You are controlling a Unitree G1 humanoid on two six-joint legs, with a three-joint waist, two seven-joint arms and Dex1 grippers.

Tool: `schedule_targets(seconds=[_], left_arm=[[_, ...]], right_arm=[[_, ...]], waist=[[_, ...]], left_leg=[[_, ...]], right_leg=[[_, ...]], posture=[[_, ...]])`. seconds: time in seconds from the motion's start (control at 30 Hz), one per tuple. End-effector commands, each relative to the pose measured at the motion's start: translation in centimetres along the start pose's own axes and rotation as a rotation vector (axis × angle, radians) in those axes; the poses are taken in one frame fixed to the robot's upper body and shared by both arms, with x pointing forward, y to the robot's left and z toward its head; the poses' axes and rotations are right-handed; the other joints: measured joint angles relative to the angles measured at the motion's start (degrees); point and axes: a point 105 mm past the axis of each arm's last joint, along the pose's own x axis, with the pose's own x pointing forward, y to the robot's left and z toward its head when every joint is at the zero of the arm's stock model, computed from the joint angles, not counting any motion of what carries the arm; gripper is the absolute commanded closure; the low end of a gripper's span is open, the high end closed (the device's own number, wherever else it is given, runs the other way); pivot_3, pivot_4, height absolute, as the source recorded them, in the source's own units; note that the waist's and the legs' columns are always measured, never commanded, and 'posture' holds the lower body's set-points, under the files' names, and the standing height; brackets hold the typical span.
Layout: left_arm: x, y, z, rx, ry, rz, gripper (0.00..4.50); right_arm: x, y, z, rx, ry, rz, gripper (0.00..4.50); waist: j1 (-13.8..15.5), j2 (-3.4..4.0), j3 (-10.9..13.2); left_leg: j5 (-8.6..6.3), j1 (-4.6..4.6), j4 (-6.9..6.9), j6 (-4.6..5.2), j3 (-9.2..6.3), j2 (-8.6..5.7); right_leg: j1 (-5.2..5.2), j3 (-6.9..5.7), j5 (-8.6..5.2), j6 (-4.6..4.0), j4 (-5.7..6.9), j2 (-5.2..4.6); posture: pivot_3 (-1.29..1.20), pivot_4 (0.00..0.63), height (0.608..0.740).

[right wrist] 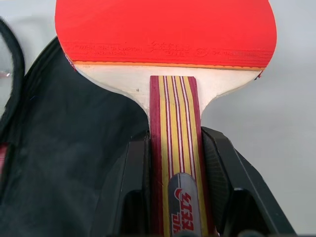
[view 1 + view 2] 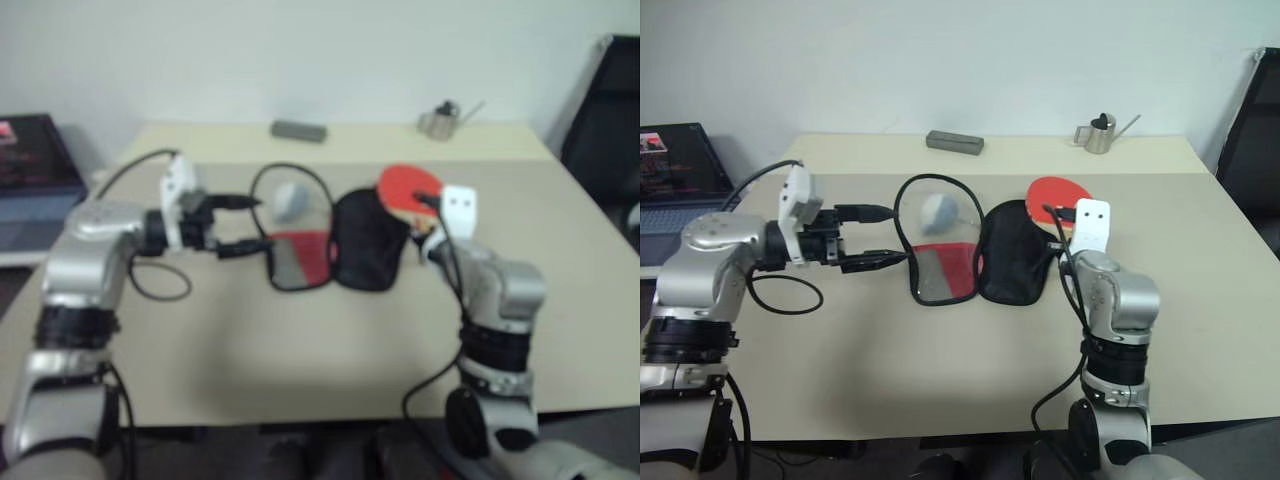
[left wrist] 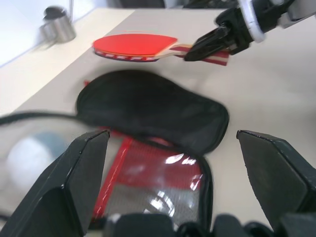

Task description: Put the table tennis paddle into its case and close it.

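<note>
- Right gripper (image 1: 173, 163) pinched the paddle (image 3: 136, 47) by its handle, held above the tabletop (image 2: 940, 370), blade pointing away from the robot.
- Case (image 2: 975, 255) lay unzipped just left of the paddle, black half nearest.
- Left gripper (image 2: 865, 237) jaws were spread, empty, at the case's left rim.

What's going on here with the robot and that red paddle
The right gripper holds the table tennis paddle by its handle, lifted just above the table beside the case. The case lies unzipped and spread flat. The left gripper is open at the case's left edge. The paddle isn't packed yet.
</note>
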Motion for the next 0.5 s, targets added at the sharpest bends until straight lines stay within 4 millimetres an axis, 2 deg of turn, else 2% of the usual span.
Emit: schedule_targets(seconds=[0.03, 0.27, 0.5], left_arm=[[-1.2, 0.5, 1.1, 0.05, -0.013, 0.031, 0.0], [-0.6, 0.0, 1.4, 0.054, -0.023, 0.004, 0.0], [0.0, -0.4, 1.6, 0.061, -0.03, -0.028, 0.0]], right_arm=[[-0.6, 2.0, 1.9, -0.003, -0.087, 0.042, 3.38], [-0.1, 5.5, 1.1, -0.002, -0.054, 0.118, 3.38], [0.4, 6.3, 0.5, -0.012, -0.025, 0.132, 3.38]], waist=[[0.0, 0.0, 0.0], [-0.03, 0.01, 0.0], [-0.04, 0.01, 0.0]], left_leg=[[0.0, 0.0, 0.0, 0.0, 0.0, 0.0], [0.0, -0.01, 0.0, 0.0, 0.0, 0.0], [0.0, 0.0, -0.01, 0.0, 0.01, 0.0]], right_leg=[[0.0, 0.0, 0.0, 0.0, 0.0, 0.0], [-0.01, 0.0, 0.0, 0.0, -0.01, 0.0], [-0.01, 0.0, 0.0, 0.0, 0.0, 0.0]], posture=[[0.0, 0.15, 0.74], [0.0, 0.15, 0.74], [0.0, 0.15, 0.74]])
